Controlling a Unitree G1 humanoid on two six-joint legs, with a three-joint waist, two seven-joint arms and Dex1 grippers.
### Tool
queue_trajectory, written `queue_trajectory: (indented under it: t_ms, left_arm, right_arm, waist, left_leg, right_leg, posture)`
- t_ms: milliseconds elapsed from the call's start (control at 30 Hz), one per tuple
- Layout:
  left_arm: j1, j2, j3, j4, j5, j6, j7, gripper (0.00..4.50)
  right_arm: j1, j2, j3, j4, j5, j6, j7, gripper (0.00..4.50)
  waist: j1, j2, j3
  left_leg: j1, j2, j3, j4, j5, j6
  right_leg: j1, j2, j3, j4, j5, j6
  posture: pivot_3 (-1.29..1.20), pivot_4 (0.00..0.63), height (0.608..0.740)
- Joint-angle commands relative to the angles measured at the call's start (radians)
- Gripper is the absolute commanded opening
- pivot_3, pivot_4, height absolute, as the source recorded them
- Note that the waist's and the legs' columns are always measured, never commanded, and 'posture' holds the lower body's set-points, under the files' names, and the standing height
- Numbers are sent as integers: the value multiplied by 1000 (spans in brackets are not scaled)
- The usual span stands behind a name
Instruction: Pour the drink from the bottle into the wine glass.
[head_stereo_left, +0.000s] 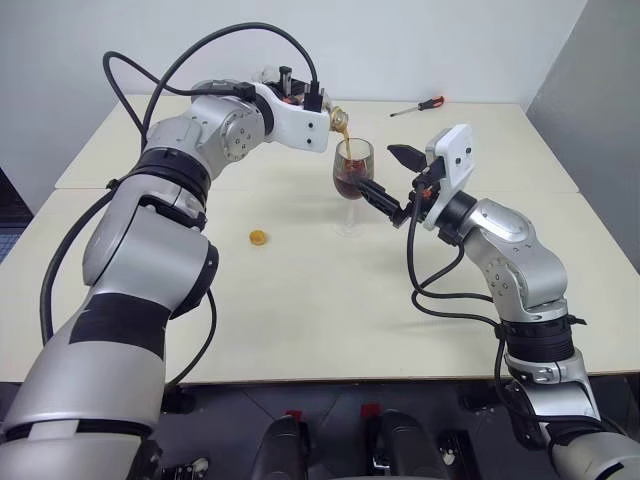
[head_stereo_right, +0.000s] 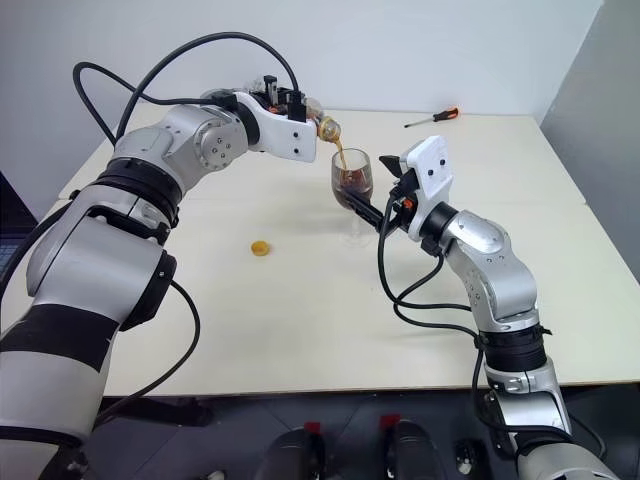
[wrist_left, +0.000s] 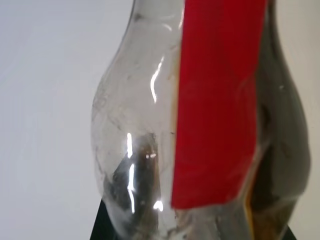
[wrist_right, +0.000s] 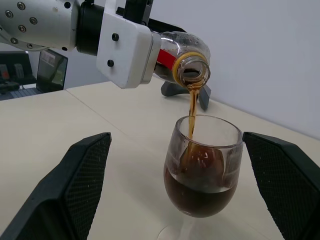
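Above the wine glass (wrist_right: 202, 167), left fingers pinch the bottle (wrist_right: 181, 56) seemingly near-level, mouth tipped down; right fingers (wrist_right: 80, 182) spread.

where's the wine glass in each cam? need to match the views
Left eye view: wine glass just right of centre, upper half, under the tilted bottle.
Right eye view: wine glass near centre, upper half, beside the right gripper.
Left wrist view: not in it; the bottle's red label is close up.
Right wrist view: wine glass low centre, between the open fingers.
Shared landmark: the drink streaming from bottle to glass.
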Motion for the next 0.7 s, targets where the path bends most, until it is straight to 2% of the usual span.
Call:
queue_trajectory:
  t_ms: [33, 367, 700]
  left_arm:
    - [-38, 15, 23, -9, -23, 5, 1, 1058]
    - [-5, -13, 133, -11, -152, 38, -126, 1058]
    - [17, -33, 185, -19, -210, 52, -196, 1058]
  right_arm:
    - [-10, -6, -22, -28, 14, -9, 0, 4500]
    - [-8, -7, -24, -30, 13, -8, -2, 4500]
    - [-1, -10, -26, -34, 13, -9, -3, 4500]
  waist:
    - [0, 0, 0]
    - [0, 0, 0]
    - [0, 0, 0]
  left_leg:
    - [0, 0, 0, 0, 0, 0]
    - [0, 0, 0, 0, 0, 0]
    - [0, 0, 0, 0, 0, 0]
  right_leg:
    - [0, 0, 0, 0, 0, 0]
    - [0, 0, 0, 0, 0, 0]
    - [0, 0, 0, 0, 0, 0]
  posture:
    - [0, 150, 740]
    - [0, 150, 740]
    - [0, 150, 740]
